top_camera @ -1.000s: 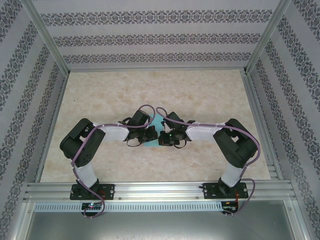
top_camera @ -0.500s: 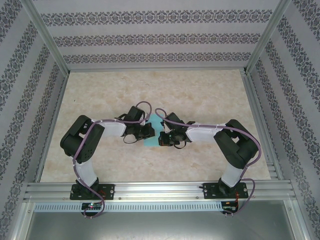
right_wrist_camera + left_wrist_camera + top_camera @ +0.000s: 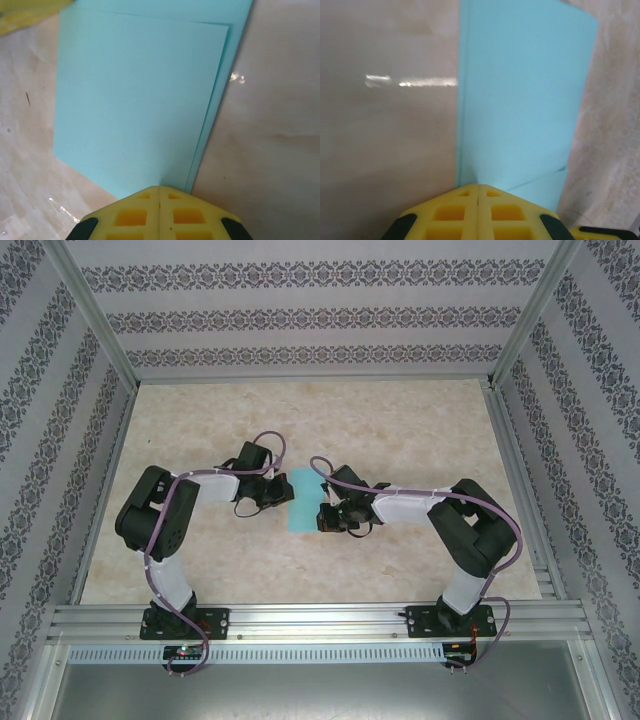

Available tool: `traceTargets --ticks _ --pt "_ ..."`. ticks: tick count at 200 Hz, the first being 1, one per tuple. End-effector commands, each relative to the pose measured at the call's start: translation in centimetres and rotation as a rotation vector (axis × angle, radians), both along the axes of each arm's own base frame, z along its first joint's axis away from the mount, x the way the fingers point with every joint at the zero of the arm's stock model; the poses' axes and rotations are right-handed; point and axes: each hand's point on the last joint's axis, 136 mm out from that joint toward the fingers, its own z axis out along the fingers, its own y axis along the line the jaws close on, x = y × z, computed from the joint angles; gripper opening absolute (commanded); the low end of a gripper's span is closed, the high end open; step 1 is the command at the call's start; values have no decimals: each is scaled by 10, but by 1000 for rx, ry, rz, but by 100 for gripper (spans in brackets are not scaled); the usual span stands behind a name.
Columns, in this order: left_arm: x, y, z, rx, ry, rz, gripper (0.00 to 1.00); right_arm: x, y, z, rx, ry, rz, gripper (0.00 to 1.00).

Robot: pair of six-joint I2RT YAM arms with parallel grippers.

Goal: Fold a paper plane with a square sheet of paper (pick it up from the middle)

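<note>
At mid-table, right between the two arms, lies the square sheet of paper (image 3: 302, 500), doubled over into a narrow turquoise strip and flat on the table (image 3: 420, 430). Its long axis runs away from the bases, near to far, tipped just a touch. In at the strip's left long edge, toward the far half, is the left gripper (image 3: 276, 491); at the right long edge, toward the near half, sits the right gripper (image 3: 327, 517). So they face each other across the short width, staggered. Both pairs of jaws are pressed together: in the left wrist view the yellow fingertips (image 3: 452, 212) meet along a seam with no gap, and it's the same on the right wrist. In each wrist view the paper stretches straight ahead of the tips and its edge runs right up to them; whether a sliver is nipped, I can't tell. My read: neither arm is clearly nearer, and the next crease turns on that long line between them
</note>
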Motion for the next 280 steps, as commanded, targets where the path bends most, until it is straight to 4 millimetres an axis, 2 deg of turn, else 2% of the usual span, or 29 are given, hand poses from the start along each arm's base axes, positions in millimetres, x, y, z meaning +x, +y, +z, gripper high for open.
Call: traceTargets --ticks 1,15,40,55,71,80,92,109,139,187,249,280 --pt "18 37 -9 142 -27 77 12 -37 -42 -37 -198 137 -6 0" --pt "19 32 5 110 -38 72 18 -23 -19 -10 -121 79 12 0" --pt "17 27 34 60 -76 66 26 10 10 51 23 -63 -12 12" --pt "12 25 50 28 -98 66 31 29 15 81 85 -145 -53 23" --pt "4 23 62 -16 -112 69 36 43 7 95 93 -209 -105 34" --pt "-1 21 66 -44 -118 71 38 49 -1 93 80 -218 -133 41" --pt "-10 20 67 -75 -115 69 43 56 -10 89 79 -219 -159 46" --pt "-21 15 66 -106 -108 61 46 64 -18 83 71 -221 -178 49" --pt "-34 3 60 -142 -92 41 47 69 -13 65 82 -168 -145 50" --pt "-43 -18 47 -168 -55 15 44 70 3 39 98 -92 -96 38" --pt "-45 -33 35 -172 -16 -8 42 70 10 27 116 -62 -79 27" --pt "-46 -37 33 -177 -8 -14 42 72 9 26 122 -58 -85 16"
